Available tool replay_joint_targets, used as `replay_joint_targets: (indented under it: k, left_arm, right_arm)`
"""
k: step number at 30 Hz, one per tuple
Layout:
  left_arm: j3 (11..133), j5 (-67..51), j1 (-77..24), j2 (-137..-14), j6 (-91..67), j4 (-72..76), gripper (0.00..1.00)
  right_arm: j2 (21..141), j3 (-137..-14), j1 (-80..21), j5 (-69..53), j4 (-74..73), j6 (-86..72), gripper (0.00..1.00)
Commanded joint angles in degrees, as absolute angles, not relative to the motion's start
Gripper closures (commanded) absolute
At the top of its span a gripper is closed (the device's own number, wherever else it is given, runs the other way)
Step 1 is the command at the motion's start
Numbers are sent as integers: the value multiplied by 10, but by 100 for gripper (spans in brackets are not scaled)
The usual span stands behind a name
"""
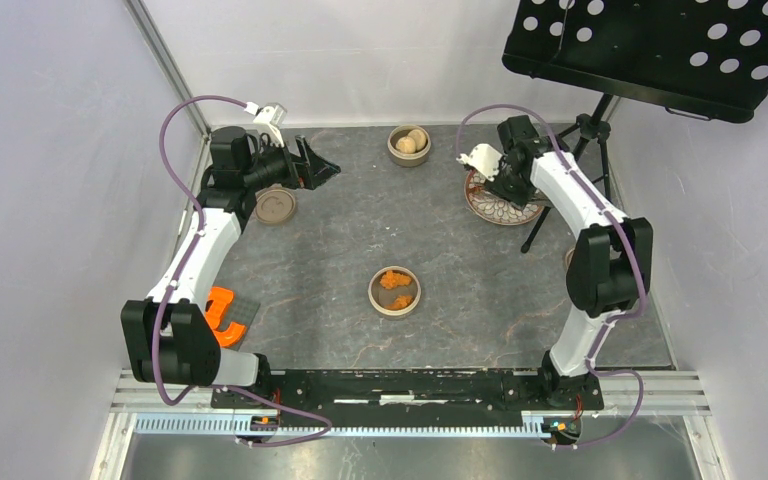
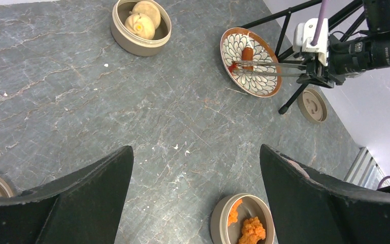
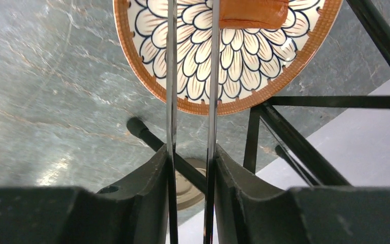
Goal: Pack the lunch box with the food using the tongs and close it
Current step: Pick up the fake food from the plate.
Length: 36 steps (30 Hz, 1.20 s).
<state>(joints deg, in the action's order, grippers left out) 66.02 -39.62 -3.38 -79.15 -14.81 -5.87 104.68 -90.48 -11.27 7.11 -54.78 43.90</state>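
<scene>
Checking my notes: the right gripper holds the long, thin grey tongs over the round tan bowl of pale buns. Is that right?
No. The right gripper holds the long, thin grey tongs over the round flower-patterned plate, not the round tan bowl of pale buns, which stands apart. The left wrist view shows it.

A: What is seen of the surroundings?
B: A dark grey, marbled tabletop is enclosed by pale lilac walls, lit evenly. A metal post is set in the corner at eleven o'clock.
A: And furniture?
B: A black perforated panel is carried on a black tripod at one o'clock. An aluminium rail is fixed along the edge at six o'clock.
</scene>
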Motion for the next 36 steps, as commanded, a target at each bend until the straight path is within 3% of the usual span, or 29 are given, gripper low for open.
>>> replay_joint_targets:
  k: [1,14,17,29,36]
  left_arm:
    - [670,-413,-36,-799,-144,-33,0]
    - [674,-418,-36,-803,-158,-31,0]
    - [672,-417,-36,-801,-157,-32,0]
    - [652,-410,-35,-786,-150,-29,0]
    - [652,-410,-35,-788,-149,-28,0]
  right_arm:
    - [975,-896,-115,75,-506,323,64]
    - [876,-767,-122,171,-453,-60,64]
    - [870,-746,-122,151,-453,-92,69]
    - [864,-752,-122,63,-439,-69,81]
    - [784,-687,-132,-123,-373,52,89]
